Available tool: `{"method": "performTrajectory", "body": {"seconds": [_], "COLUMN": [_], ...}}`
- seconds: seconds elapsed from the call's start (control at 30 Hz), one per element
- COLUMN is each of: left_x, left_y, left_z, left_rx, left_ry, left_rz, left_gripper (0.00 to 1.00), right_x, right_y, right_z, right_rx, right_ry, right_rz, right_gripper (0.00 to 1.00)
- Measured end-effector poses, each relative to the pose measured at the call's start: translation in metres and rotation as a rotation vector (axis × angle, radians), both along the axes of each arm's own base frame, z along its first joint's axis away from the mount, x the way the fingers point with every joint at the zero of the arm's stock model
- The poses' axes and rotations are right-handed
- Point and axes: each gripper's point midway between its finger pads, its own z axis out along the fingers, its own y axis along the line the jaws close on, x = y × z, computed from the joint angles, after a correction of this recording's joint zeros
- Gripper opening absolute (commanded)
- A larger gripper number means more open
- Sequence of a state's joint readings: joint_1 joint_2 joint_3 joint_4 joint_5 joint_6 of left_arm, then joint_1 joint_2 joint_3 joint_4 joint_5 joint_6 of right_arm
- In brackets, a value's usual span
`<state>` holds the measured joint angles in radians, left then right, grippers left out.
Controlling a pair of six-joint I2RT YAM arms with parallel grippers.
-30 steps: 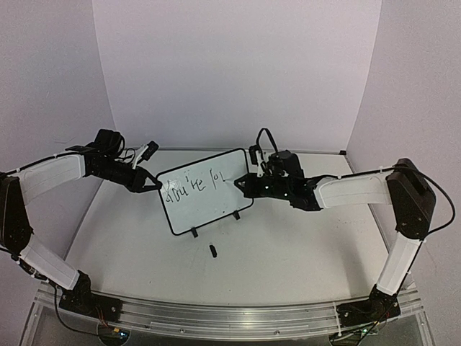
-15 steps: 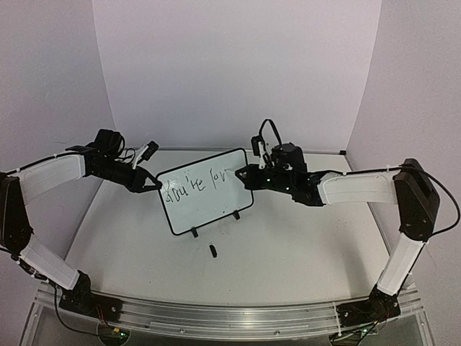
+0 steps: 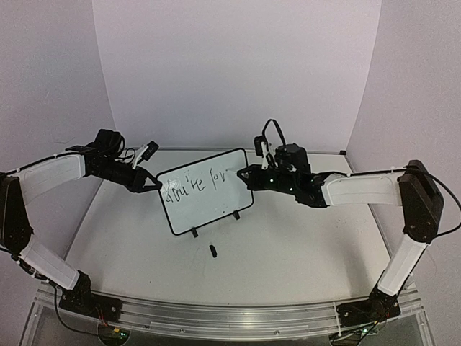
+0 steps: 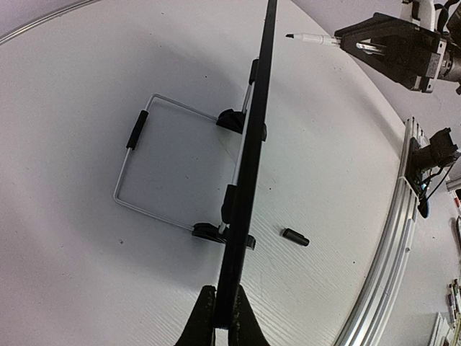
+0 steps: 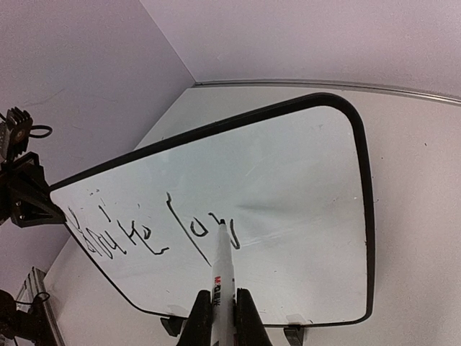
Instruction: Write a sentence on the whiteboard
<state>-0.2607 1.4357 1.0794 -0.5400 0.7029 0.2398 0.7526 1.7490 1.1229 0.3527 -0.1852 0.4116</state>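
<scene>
The whiteboard (image 3: 209,205) stands tilted on its feet mid-table. My left gripper (image 3: 153,185) is shut on its left edge; in the left wrist view the fingers (image 4: 204,317) pinch the thin black frame (image 4: 252,144) seen edge-on. The sentence (image 3: 194,181) so reads "You're lov" in dark script (image 5: 137,232) across the board (image 5: 302,180). My right gripper (image 5: 224,294) is shut on a white marker (image 5: 224,267), whose tip is just off the board at the last letter. From above, that gripper (image 3: 248,175) sits at the board's upper right.
A small black marker cap (image 3: 213,251) lies on the table in front of the board, also visible as a cap (image 4: 295,236) from the left wrist. A wire stand (image 4: 137,166) props the board from behind. A metal rail (image 3: 216,317) runs along the near edge.
The right gripper has shifted slightly right and up along the board, and a "v" stroke has appeared after "lo". The left arm and the board have stayed still.
</scene>
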Motion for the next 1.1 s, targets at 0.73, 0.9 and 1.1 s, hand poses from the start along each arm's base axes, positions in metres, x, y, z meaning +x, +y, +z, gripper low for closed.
{"method": "performTrajectory", "body": {"seconds": [0.73, 0.9, 1.1], "left_x": [0.000, 0.000, 0.000], "left_y": [0.000, 0.000, 0.000], "left_z": [0.000, 0.000, 0.000], "left_rx": [0.000, 0.000, 0.000], "left_ry": [0.001, 0.001, 0.001], "left_rz": [0.000, 0.000, 0.000], "left_gripper": [0.00, 0.00, 0.00], "right_x": [0.011, 0.012, 0.012], "right_y": [-0.006, -0.007, -0.007], "right_z": [-0.026, -0.026, -0.026], "right_rx": [-0.024, -0.024, -0.024], "right_ry": [0.049, 0.050, 0.049], "right_rz": [-0.038, -0.044, -0.047], "right_gripper": [0.00, 0.00, 0.00]}}
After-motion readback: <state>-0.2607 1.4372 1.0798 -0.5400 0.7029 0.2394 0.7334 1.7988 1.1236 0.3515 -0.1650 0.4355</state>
